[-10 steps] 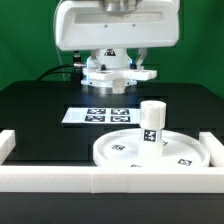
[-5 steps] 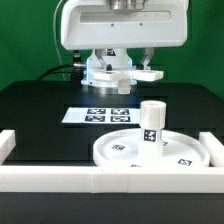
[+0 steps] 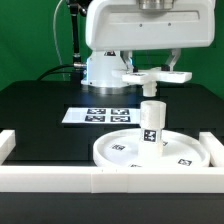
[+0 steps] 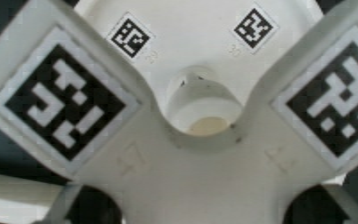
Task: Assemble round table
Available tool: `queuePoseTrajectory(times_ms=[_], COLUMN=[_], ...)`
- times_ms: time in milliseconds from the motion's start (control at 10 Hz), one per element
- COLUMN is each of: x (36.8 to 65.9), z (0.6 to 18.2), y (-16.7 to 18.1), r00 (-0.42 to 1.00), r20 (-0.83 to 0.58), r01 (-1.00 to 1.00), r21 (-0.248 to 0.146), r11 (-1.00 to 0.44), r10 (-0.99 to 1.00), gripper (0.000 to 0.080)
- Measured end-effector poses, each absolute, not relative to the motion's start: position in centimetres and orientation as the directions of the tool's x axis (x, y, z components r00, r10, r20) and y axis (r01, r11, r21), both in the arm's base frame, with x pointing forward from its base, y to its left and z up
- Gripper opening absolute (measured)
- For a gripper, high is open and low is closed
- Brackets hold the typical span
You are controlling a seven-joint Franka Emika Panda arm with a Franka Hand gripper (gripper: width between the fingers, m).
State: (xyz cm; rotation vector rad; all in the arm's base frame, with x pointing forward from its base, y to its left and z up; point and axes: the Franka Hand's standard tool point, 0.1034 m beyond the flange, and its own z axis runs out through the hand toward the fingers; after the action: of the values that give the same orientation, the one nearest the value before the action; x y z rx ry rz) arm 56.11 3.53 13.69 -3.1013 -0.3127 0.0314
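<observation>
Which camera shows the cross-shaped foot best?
The wrist view: the cross-shaped foot fills it, its arms and tags plain. The exterior view shows it only edge-on and small, held in the tool above the leg.

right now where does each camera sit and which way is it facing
exterior view: off the arm, facing it across the round disc and leg; the gripper shows
wrist view: on the wrist, close on the cross-shaped foot; the gripper's fingertips show at the bottom edge
shared: the cross-shaped foot in the gripper
</observation>
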Motion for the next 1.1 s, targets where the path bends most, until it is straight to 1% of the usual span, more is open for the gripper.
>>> queuePoseTrajectory(times_ms=[500,700,1100], x=[55.8,56.2,56.0], z=[12.8,12.6,11.5], y=[3.8,3.7,3.5], r00=[0.978,0.977,0.975], r20=[-0.033,-0.033,-0.044], r01=[0.206,0.212,0.217], r21=[-0.028,-0.027,-0.027], r11=[-0.978,-0.977,-0.976], r10=[0.207,0.213,0.218], gripper=[0.0440,0.0440,0.0440])
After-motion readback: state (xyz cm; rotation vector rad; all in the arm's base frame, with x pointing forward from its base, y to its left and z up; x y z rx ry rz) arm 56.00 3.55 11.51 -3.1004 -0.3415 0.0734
